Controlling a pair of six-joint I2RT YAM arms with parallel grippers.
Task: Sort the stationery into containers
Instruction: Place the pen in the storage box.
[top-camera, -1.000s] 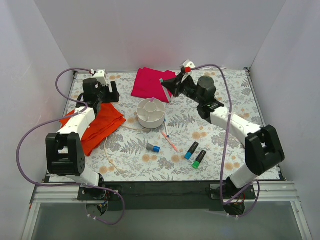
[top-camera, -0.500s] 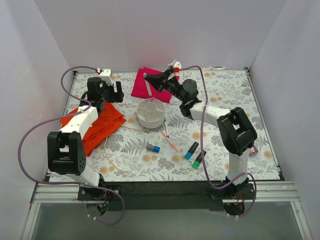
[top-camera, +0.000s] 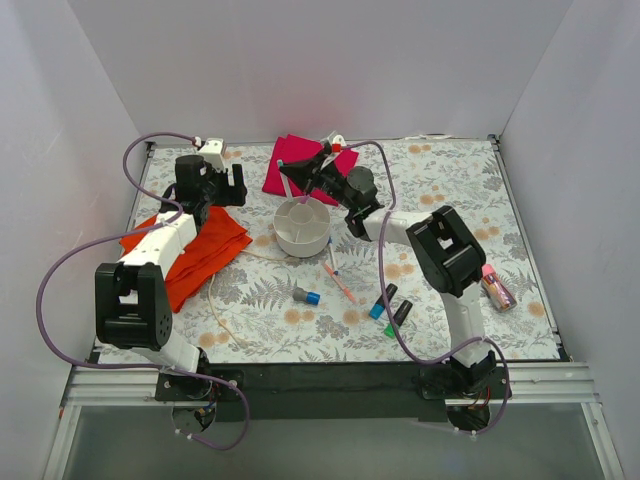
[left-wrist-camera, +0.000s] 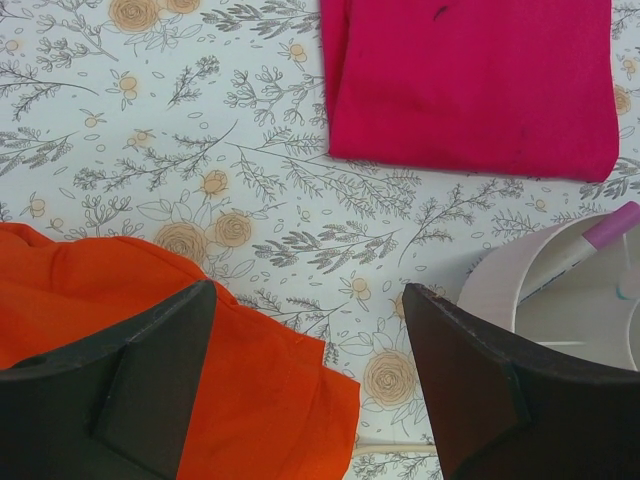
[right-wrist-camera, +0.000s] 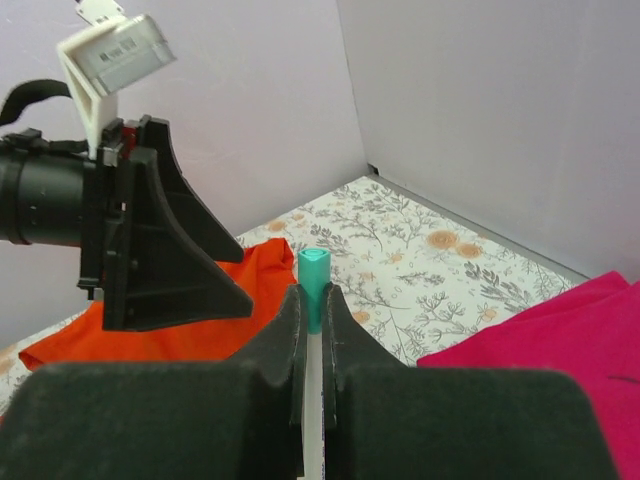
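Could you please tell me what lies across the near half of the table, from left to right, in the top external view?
Orange folded cloth, short grey stub with a blue tip, thin pink pen, black marker with blue cap, black marker with green cap, pink glittery tube.

Right gripper (top-camera: 300, 173), clamped on teal-capped pen (right-wrist-camera: 313, 272), hangs over dish (top-camera: 300, 246) back rim & blocks that side. Left gripper (top-camera: 222, 180), jaws apart, sits over bare mat (left-wrist-camera: 150, 130) btwn orange cloth (top-camera: 200, 250) & dish: open lane. Markers (top-camera: 381, 302) & pink pen (top-camera: 342, 285) clutter dish's front-right.
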